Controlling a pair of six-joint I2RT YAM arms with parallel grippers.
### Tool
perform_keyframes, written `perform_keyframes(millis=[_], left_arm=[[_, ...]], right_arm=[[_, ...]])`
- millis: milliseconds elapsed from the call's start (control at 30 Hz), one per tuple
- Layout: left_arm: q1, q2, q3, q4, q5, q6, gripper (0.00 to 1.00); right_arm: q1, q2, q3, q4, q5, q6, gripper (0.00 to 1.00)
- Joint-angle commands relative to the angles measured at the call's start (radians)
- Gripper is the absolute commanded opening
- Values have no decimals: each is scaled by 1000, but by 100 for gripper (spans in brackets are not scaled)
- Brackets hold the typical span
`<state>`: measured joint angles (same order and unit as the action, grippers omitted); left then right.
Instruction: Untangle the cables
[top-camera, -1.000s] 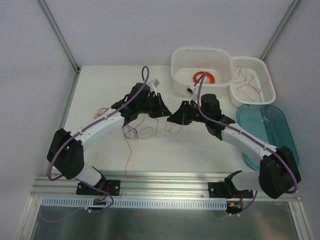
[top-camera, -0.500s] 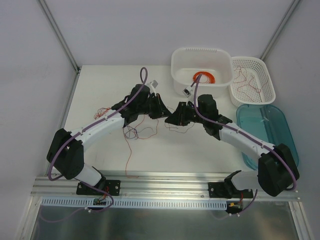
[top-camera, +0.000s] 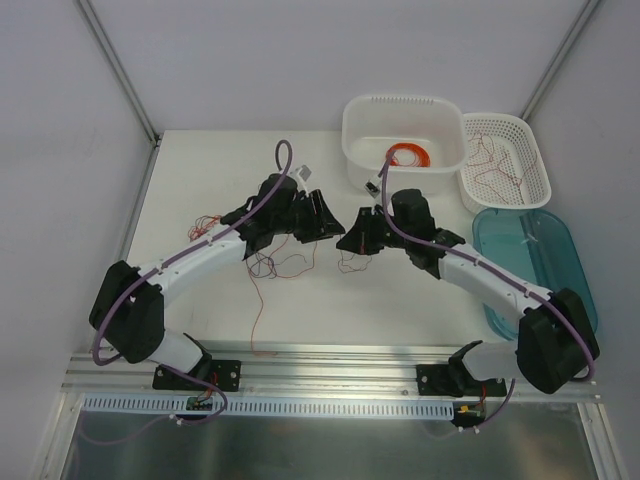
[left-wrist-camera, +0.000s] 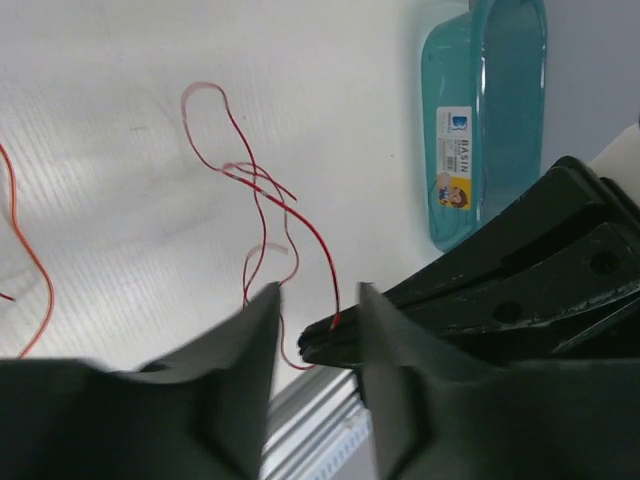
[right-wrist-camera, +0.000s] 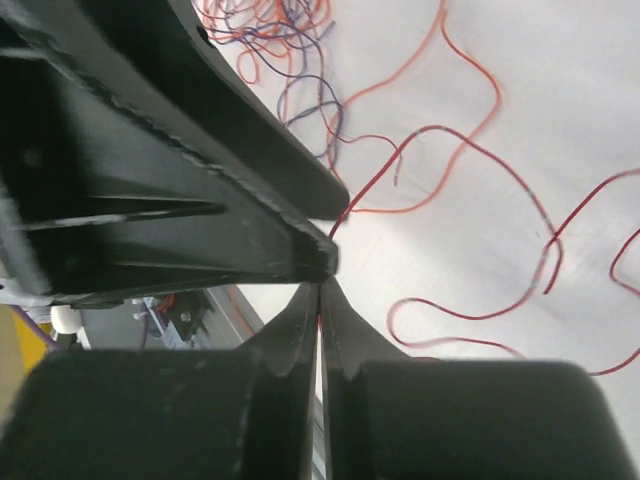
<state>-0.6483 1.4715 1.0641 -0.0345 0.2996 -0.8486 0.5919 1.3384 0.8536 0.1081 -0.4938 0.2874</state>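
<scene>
The cables lie as a dark and red tangle (top-camera: 268, 263) (right-wrist-camera: 285, 35) on the white table under my left arm, with loose red strands (top-camera: 204, 223) further left. My two grippers meet tip to tip over mid-table. My right gripper (top-camera: 343, 243) (right-wrist-camera: 321, 292) is shut on a thin red cable (right-wrist-camera: 372, 183) (left-wrist-camera: 300, 215) that trails down in loops to the table. My left gripper (top-camera: 328, 218) (left-wrist-camera: 318, 292) stands open, its fingers either side of the right gripper's fingertips (left-wrist-camera: 322, 345), with nothing gripped.
A white tub (top-camera: 372, 132) at the back right holds a wound orange ring coil (top-camera: 408, 155). Beside it a white basket (top-camera: 536, 150) holds loose red wires. A teal basin (top-camera: 530, 260) (left-wrist-camera: 490, 110) lies at the right edge. A metal rail (top-camera: 330, 365) runs along the front.
My left gripper has gone from shut to open. My right gripper has closed on the red cable's end. Both grippers stayed nearly in place.
</scene>
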Motion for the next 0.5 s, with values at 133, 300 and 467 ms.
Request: perform_keyframes(millis=[133,300,467], left_arm=[[24,-160,-32,31,-85,78,76],[97,-276,-44,5,-99,143,96],[193,-387,-90,-66,-122,244,99]], right_arm=[[-4,-108,186,-284,153,-212,1],[-44,-149,298,-451,208,-315,1],[-142,-177,421,-541,209,-355,1]])
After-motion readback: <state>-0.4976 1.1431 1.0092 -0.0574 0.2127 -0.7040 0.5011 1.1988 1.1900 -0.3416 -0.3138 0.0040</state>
